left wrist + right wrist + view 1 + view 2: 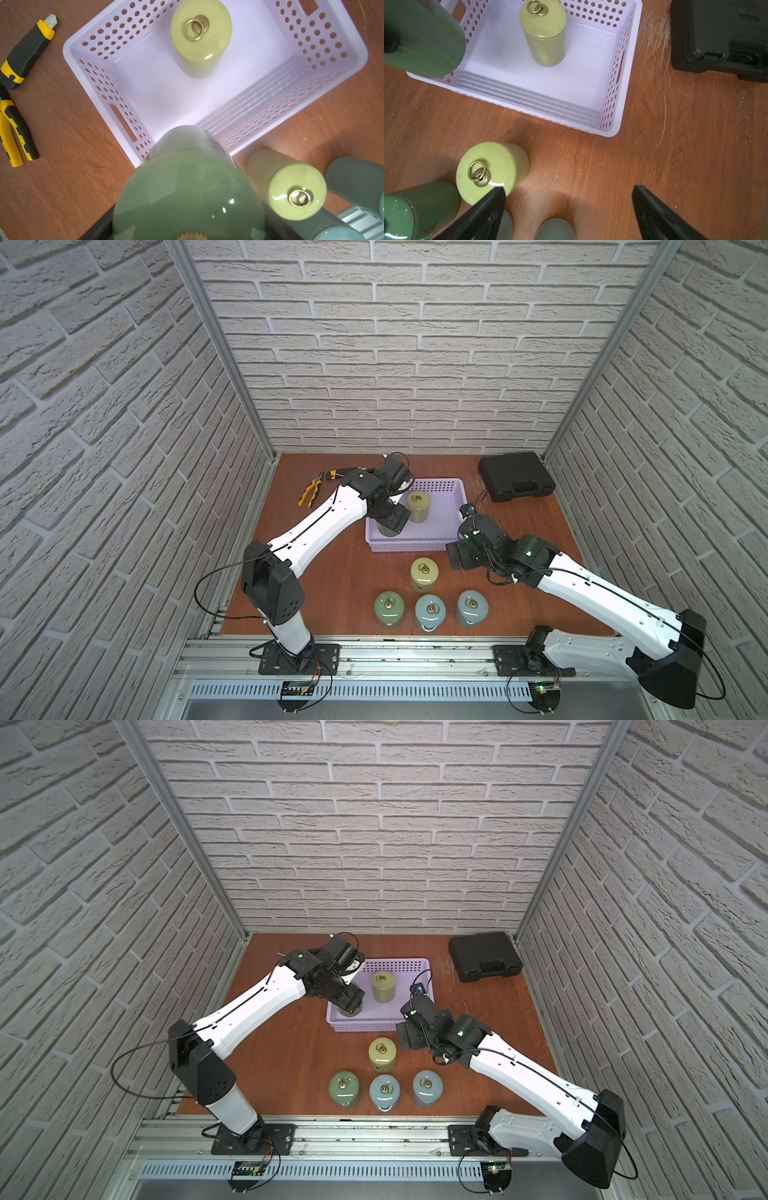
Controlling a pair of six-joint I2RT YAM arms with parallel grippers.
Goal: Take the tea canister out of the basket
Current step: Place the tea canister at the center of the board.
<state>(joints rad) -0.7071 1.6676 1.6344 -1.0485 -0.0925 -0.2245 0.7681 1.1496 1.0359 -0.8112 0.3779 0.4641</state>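
Left gripper (392, 524): jaws clamped on the dark green tea canister (187, 193), grasped near its lid. The fingers are mostly hidden behind the canister in the left wrist view.
- The canister is held over the near-left corner of the basket (415, 549). In the right wrist view its base (436, 70) is seen overlapping the near rim, so it is lifted off the basket floor. It is not yet clear of the basket outline.
- A slight tilt is suggested, but it can't be told for sure.

Right gripper (568, 188): jaws spread wide, nothing between them.
- It is held above bare table (340, 572), just off the basket's near-right corner.
- One fingertip (499, 190) is seen overlapping the lid of a yellow-green canister (492, 166) in the wrist view. In both top views the two are apart.

Inside the basket, a second yellow-green canister (418, 506) is standing upright near the middle, toward the far wall.

On the table in front of the basket:
- The yellow-green canister sits nearest the basket.
- In front of it a row of three is lined up along the front edge: green canister (389, 608), blue canister (430, 610), second blue canister (472, 605). All are upright.

A black case (515, 477) is parked at the far-right corner. Pliers (311, 489) and a utility knife (31, 49) are laid on the far-left of the table, the knife close to the basket.
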